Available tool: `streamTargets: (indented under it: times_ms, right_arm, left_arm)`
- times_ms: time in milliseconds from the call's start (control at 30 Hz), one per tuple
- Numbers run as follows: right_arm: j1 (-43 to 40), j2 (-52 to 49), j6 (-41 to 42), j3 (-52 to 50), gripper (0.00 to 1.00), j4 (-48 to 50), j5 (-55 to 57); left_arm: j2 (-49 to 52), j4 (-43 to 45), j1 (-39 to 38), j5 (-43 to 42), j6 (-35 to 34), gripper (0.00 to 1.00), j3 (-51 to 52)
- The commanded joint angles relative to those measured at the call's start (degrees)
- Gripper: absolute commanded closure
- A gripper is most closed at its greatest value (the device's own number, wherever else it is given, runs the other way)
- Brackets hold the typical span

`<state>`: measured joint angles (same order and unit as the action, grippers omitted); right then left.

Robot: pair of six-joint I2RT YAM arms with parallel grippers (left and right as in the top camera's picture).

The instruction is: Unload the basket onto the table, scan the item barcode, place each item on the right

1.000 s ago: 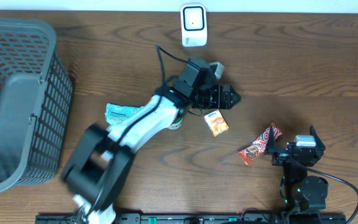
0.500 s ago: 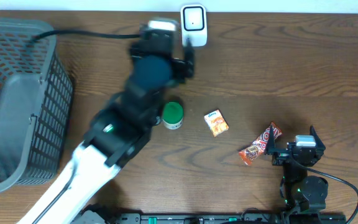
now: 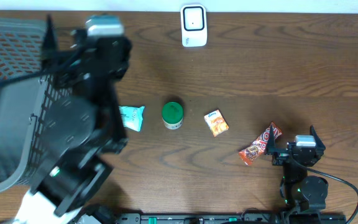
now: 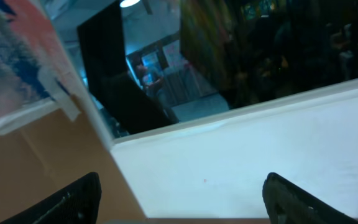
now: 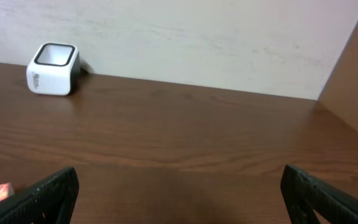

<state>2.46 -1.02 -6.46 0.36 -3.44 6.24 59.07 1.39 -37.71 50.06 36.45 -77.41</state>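
Observation:
The white scanner [image 3: 193, 25] stands at the table's back edge and also shows as a white box [image 5: 53, 60] in the right wrist view. On the table lie a teal packet [image 3: 131, 117], a green-lidded can [image 3: 173, 115], a small orange box [image 3: 216, 122] and a red snack wrapper [image 3: 260, 144]. My left arm [image 3: 82, 118] is raised high over the left side. The left gripper [image 4: 180, 196] is open and faces the wall, holding nothing. At the front right, the right gripper [image 5: 179, 186] rests open and empty beside the red wrapper.
A large grey mesh basket [image 3: 11, 93] fills the left end of the table, partly under the raised left arm. The white wall runs along the back edge. The right arm's base [image 3: 306, 190] sits at the front right.
The left arm has swung from the table's middle toward the left and lifted over the basket. The teal packet is uncovered. The right arm has not moved.

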Motion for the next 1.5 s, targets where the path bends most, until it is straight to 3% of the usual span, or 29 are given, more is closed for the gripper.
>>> streamTargets:
  times_ms: [0, 300, 367, 467, 567, 900, 1000, 1467]
  right_arm:
    - [-0.5, 0.2, 0.6, 0.0, 0.01, -0.2, 0.5]
    - [-0.5, 0.1, 0.6, 0.0, 0.01, -0.2, 0.5]
    - [-0.5, 0.2, 0.6, 0.0, 0.01, -0.2, 0.5]
    - [-0.5, 0.1, 0.6, 0.0, 0.01, -0.2, 0.5]
    - [-0.5, 0.2, 0.6, 0.0, 0.01, -0.2, 0.5]
    - [-0.5, 0.1, 0.6, 0.0, 0.01, -0.2, 0.5]
    - [-0.5, 0.1, 0.6, 0.0, 0.01, -0.2, 0.5]
    - [-0.5, 0.1, 0.6, 0.0, 0.01, -0.2, 0.5]
  left_arm:
    - [-4.6, -2.7, 0.3, -0.4, 1.4, 0.17, -1.1]
    - [-8.9, -5.9, 9.6, -3.9, -3.1, 0.16, -0.1]
    - [-9.9, -9.7, 12.6, -9.4, -6.3, 0.17, 0.5]
    - [-11.9, -17.7, 17.7, -24.3, -12.7, 0.17, 0.7]
    - [-13.9, -19.8, 22.3, -34.2, -18.8, 0.16, 1.1]
    - [-24.9, -20.9, 30.5, -39.0, -26.3, 0.16, 1.2]
    - [-29.3, -21.6, 30.8, -42.2, -26.3, 0.16, 1.2]
    - [-44.9, -22.3, 30.8, -41.9, -26.3, 0.16, 1.2]
